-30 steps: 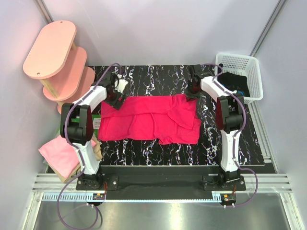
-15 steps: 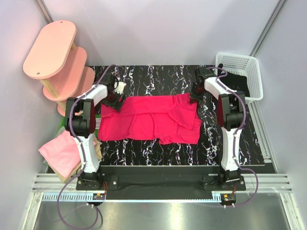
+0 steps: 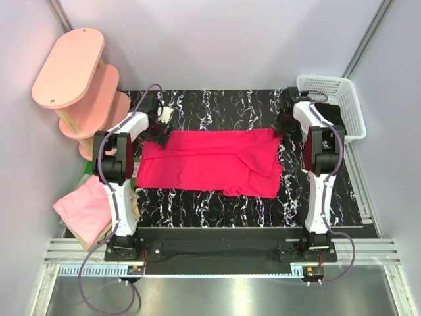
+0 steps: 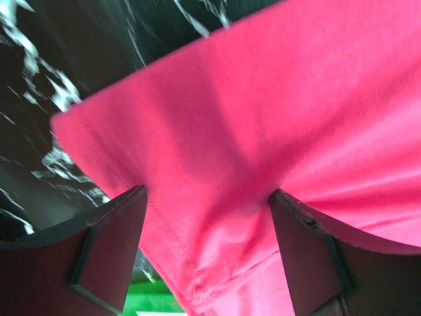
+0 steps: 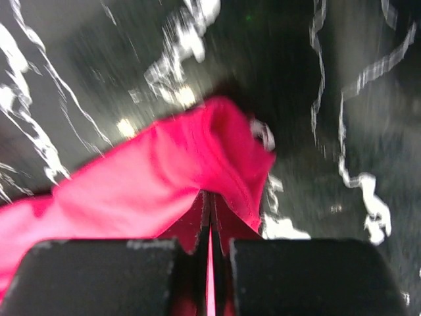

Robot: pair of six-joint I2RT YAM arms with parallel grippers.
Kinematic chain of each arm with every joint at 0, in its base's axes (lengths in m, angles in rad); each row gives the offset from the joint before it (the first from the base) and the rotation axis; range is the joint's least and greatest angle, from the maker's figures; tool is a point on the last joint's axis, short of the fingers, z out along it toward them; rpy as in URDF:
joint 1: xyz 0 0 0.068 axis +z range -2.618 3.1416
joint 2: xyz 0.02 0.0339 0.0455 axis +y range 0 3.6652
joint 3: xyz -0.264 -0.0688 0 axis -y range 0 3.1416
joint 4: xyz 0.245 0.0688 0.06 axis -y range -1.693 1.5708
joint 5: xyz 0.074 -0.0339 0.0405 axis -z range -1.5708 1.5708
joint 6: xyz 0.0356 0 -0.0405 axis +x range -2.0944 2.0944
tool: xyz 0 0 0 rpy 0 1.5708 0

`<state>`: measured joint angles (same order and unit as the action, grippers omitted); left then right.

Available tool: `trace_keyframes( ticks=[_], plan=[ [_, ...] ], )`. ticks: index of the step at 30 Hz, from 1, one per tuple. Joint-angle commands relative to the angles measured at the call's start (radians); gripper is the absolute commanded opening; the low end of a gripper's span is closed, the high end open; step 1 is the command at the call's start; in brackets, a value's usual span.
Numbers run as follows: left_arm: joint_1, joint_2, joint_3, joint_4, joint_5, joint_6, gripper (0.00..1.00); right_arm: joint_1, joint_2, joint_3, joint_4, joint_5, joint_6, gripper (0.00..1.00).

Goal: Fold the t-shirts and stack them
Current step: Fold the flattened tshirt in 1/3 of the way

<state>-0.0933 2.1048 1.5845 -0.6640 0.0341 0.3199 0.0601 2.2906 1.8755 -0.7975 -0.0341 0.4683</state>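
The crimson-pink t-shirt [image 3: 210,161] lies spread across the middle of the black marble table [image 3: 217,108]. My left gripper [image 3: 160,133] is at its far left corner. In the left wrist view the left gripper [image 4: 207,195] has its jaws wide apart, with the shirt's hemmed edge [image 4: 197,164] between the fingers. My right gripper [image 3: 281,128] is at the far right corner. In the right wrist view the right gripper [image 5: 210,201] is shut on a fold of the crimson cloth [image 5: 164,178]. A light pink shirt [image 3: 79,207] lies on a tan one [image 3: 84,236] off the table's left edge.
Pink oval wooden shelves [image 3: 75,79] stand at the back left. A white plastic basket [image 3: 332,99] with dark things in it stands at the back right, close to my right arm. Something green [image 3: 85,172] shows beside the left arm.
My right gripper has moved right with the shirt's corner, pulling the far edge straight and shifting the shirt rightward. My left gripper has stayed at the far left corner.
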Motion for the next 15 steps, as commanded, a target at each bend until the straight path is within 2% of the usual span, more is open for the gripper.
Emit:
trace_keyframes(
  ticks=[1,4,5,6,7,11,13,14,15],
  plan=[
    [0.003,0.038,0.118,-0.002,-0.020,-0.012,0.79,-0.014,0.081,0.195,-0.064,-0.007,-0.009,0.01],
    [-0.002,0.037,0.210,-0.060,-0.005,-0.021,0.79,0.000,0.072,0.272,-0.089,-0.035,-0.039,0.08],
    [-0.002,0.023,0.215,-0.074,0.007,-0.021,0.79,0.009,0.057,0.278,-0.091,-0.030,-0.051,0.13],
    [-0.006,-0.018,0.213,-0.094,0.036,-0.019,0.79,0.027,0.021,0.281,-0.092,-0.027,-0.075,0.13],
    [-0.009,-0.046,0.192,-0.098,0.050,-0.018,0.79,0.043,0.001,0.281,-0.097,-0.021,-0.083,0.13],
    [-0.025,-0.253,0.082,-0.121,0.115,-0.013,0.80,0.138,-0.155,0.240,-0.097,0.091,-0.115,0.27],
    [-0.026,-0.331,-0.016,-0.135,0.141,-0.010,0.81,0.226,-0.216,0.182,-0.098,0.141,-0.141,0.32],
    [-0.026,-0.415,-0.058,-0.138,0.160,0.005,0.81,0.265,-0.285,0.150,-0.098,0.179,-0.151,0.39],
    [-0.026,-0.454,-0.102,-0.138,0.165,0.014,0.81,0.297,-0.319,0.072,-0.088,0.189,-0.164,0.41]
  ],
)
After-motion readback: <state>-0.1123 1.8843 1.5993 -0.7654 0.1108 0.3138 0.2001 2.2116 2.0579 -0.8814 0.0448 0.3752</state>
